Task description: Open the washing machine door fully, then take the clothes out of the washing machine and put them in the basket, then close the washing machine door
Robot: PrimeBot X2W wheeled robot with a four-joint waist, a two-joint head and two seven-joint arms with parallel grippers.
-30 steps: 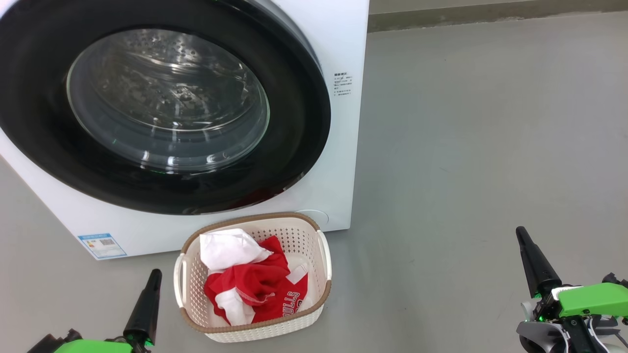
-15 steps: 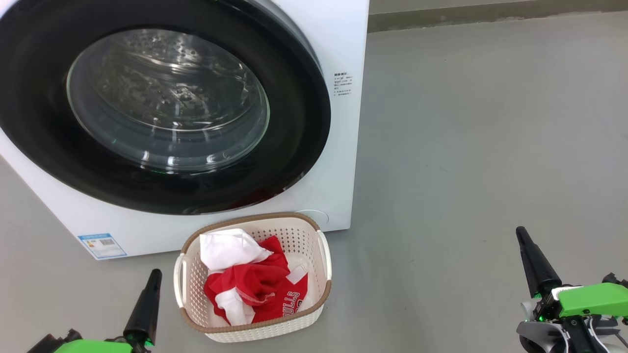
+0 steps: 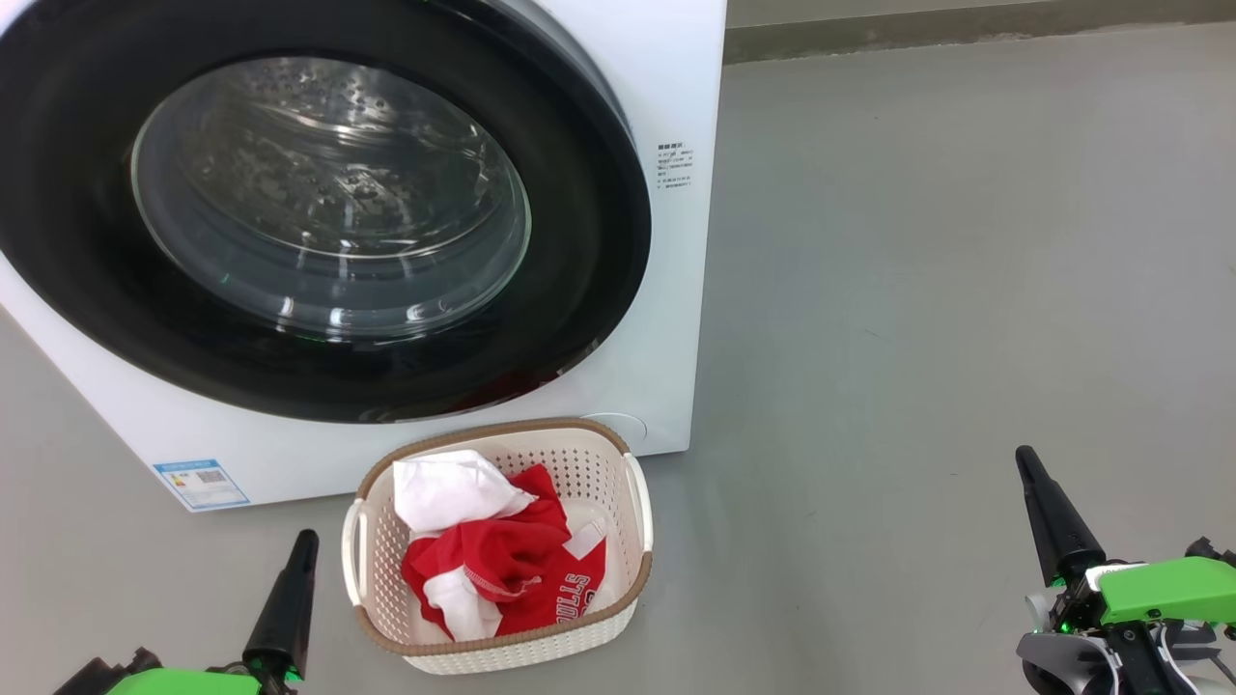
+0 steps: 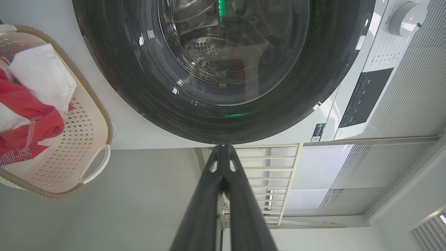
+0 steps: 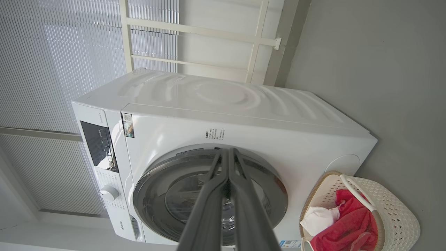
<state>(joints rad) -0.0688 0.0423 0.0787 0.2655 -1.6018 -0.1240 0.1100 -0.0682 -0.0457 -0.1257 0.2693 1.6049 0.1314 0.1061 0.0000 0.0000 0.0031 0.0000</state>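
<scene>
I see the washing machine door (image 3: 328,198) closed flush against the front of the washing machine (image 3: 676,77). Its glossy black rim rings the clear glass, and the perforated steel drum shows through it. On my left wrist view nothing lies in the part of the drum I can see.

The basket (image 3: 521,658) stands on the grey floor (image 3: 917,290) just in front of the machine, below the door's lower right edge. The clothes (image 3: 507,560) are piled inside it. A red garment with white trim and white lettering fills the middle, and a white cloth piece (image 3: 444,490) lies on the far left of the pile.

My left end effector (image 3: 306,539) sits at the near left, just beside the basket's left handle and not touching it. Its two dark fingers are pressed together with nothing between them.

My right end effector (image 3: 1024,456) is well apart at the near right, over bare floor. Its fingers are also pressed together and empty.

A blue label (image 3: 201,483) sits on the machine's lower left front, and a small printed label (image 3: 674,166) lies right of the door.
</scene>
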